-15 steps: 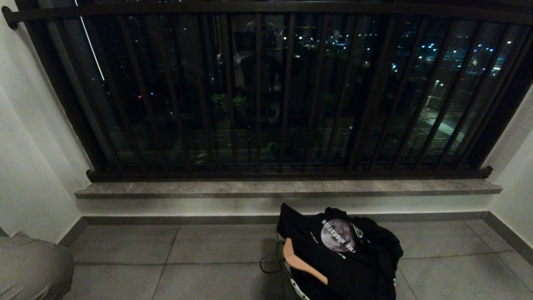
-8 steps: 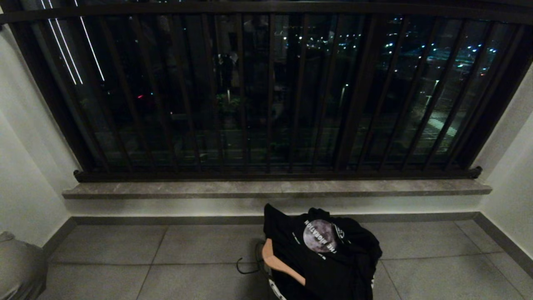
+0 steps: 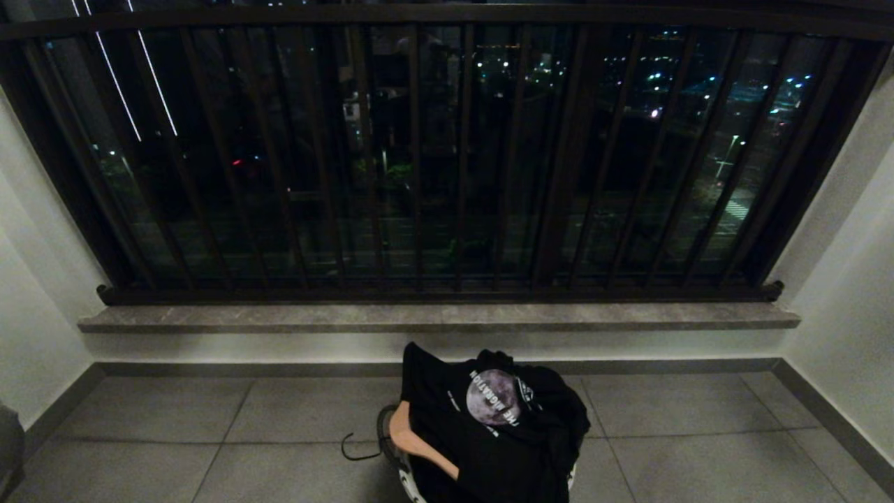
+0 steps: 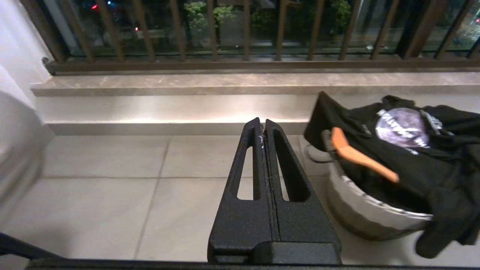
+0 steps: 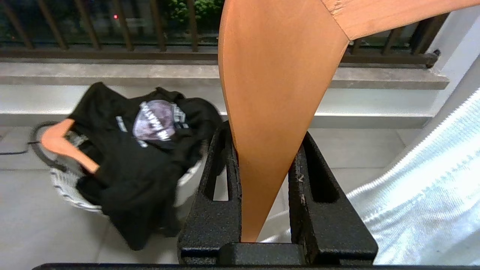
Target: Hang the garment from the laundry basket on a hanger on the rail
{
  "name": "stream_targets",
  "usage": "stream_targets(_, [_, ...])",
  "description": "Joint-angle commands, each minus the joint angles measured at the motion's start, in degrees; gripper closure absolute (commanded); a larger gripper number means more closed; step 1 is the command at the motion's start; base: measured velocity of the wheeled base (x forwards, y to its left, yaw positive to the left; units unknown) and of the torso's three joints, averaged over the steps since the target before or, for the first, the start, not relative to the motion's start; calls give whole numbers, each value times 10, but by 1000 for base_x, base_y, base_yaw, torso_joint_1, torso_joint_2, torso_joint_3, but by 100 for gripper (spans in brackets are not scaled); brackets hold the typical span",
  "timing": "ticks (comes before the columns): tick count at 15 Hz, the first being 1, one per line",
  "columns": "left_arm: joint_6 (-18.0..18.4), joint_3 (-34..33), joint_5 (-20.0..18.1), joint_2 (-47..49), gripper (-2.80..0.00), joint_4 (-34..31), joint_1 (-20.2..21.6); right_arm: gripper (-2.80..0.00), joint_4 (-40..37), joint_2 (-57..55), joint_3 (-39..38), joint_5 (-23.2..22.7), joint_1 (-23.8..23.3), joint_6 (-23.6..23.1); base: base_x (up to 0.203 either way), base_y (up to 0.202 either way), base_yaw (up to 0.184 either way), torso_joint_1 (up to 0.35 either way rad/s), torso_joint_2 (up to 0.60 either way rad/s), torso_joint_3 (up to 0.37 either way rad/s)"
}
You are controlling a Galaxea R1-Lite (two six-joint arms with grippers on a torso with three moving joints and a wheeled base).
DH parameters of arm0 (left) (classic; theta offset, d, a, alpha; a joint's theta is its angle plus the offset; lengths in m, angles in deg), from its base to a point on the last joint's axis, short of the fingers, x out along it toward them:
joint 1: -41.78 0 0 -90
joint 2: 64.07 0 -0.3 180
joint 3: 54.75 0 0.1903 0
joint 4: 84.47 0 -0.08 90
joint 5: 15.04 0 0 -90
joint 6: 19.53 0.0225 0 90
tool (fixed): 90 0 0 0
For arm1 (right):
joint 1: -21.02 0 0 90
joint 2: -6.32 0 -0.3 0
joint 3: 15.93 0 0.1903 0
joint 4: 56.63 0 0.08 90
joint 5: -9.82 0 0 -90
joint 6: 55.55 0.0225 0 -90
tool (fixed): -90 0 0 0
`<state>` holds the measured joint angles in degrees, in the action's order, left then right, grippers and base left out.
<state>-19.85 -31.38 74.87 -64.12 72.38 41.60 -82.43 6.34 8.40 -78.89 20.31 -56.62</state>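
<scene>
The right gripper [image 5: 264, 150] is clamped on a broad orange-brown wooden hanger [image 5: 277, 93], whose arm stands up between the two black fingers. A pale, white knitted fabric [image 5: 423, 195] lies just beside that gripper. The left gripper [image 4: 263, 129] holds nothing; its black fingers are pressed together, tip to tip, above the grey floor tiles [image 4: 105, 195].

Beyond both grippers, the small round laundry basket with a pale mesh-like rim [image 3: 406, 482] stands on the floor near the wall step. A black T-shirt with a round grey moon print and white lettering [image 3: 489, 412] is heaped over the basket and spills over its rim. A second orange wooden hanger [image 3: 419, 443] protrudes from the shirt on the robot's left side, with a thin dark loop handle [image 3: 356, 450] beside it.

Behind the basket runs a grey stone ledge [image 3: 433, 318]. Above it stands the dark brown balustrade with vertical bars [image 3: 419, 161].
</scene>
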Motion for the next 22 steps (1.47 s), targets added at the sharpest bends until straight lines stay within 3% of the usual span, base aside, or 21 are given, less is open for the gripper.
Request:
stream_targets(1, [0, -1, 0, 0, 0, 0, 0, 0, 0, -1, 0, 0, 0, -1, 0, -198, 4, 0, 6, 6])
stream_targets(13, [0, -1, 0, 0, 0, 0, 0, 0, 0, -1, 1, -1, 0, -1, 0, -194, 2, 3, 3, 1])
stream_targets(22, [-1, -1, 0, 0, 0, 0, 0, 0, -1, -1, 1, -8, 0, -3, 0, -18, 1, 7, -49, -44])
